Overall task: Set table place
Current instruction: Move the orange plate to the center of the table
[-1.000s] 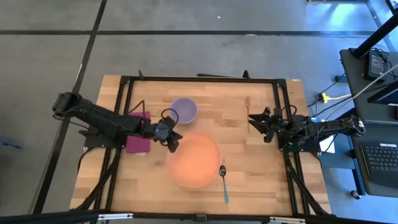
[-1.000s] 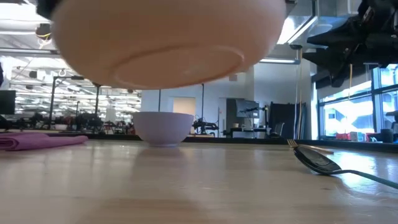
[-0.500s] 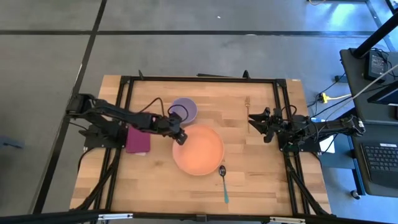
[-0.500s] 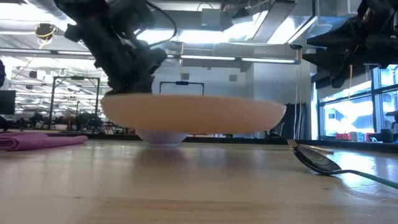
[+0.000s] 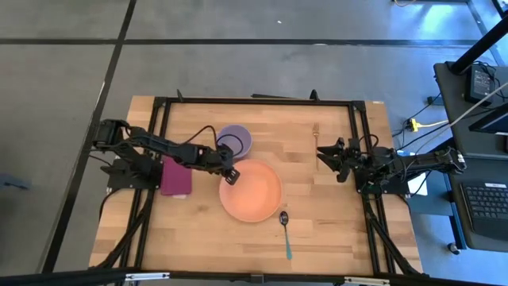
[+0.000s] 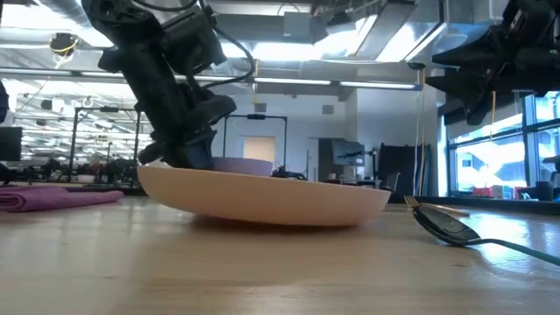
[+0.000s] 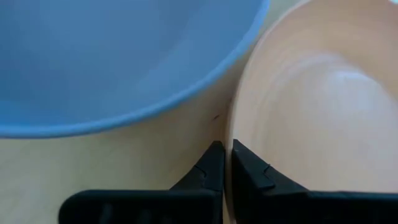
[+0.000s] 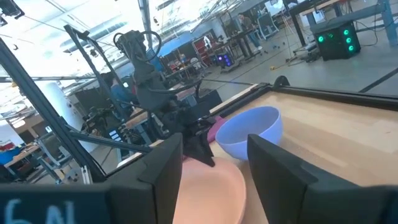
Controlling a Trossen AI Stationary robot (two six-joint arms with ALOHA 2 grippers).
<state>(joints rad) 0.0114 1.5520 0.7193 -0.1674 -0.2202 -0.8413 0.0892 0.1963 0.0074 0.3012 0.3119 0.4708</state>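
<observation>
The peach-orange plate (image 5: 251, 191) is at the table's middle, held at its left rim by my left gripper (image 5: 228, 175), which is shut on it. The lavender bowl (image 5: 235, 141) stands just beyond the plate on its base. It also shows in the left wrist view (image 7: 112, 62). The magenta napkin (image 5: 175, 177) lies flat to the left. The teal-handled spoon (image 5: 286, 234) lies right of the plate. The gold fork (image 5: 317, 133) lies at the far right. My right gripper (image 5: 327, 159) is open and empty near the fork. My left gripper pinches the plate's left rim (image 7: 229, 134) between its two fingers, one finger (image 7: 252, 177) inside the plate and one (image 7: 208, 171) outside. The fingers come from the table's left, slanting down. The plate is tilted, its held side (image 6: 149, 172) raised and its underside (image 6: 280, 220) on the table.
The black frame (image 5: 254, 102) edges the table. The bowl stands close to the plate's far-left rim. The spoon's dark bowl (image 6: 446, 226) lies just right of the plate. Bare wood (image 5: 190, 230) shows at the near left.
My left gripper has gone down and a little toward the table's far right with the plate. The plate was lifted well clear of the table; now its underside is on the wood, and only its held left side stays raised.
</observation>
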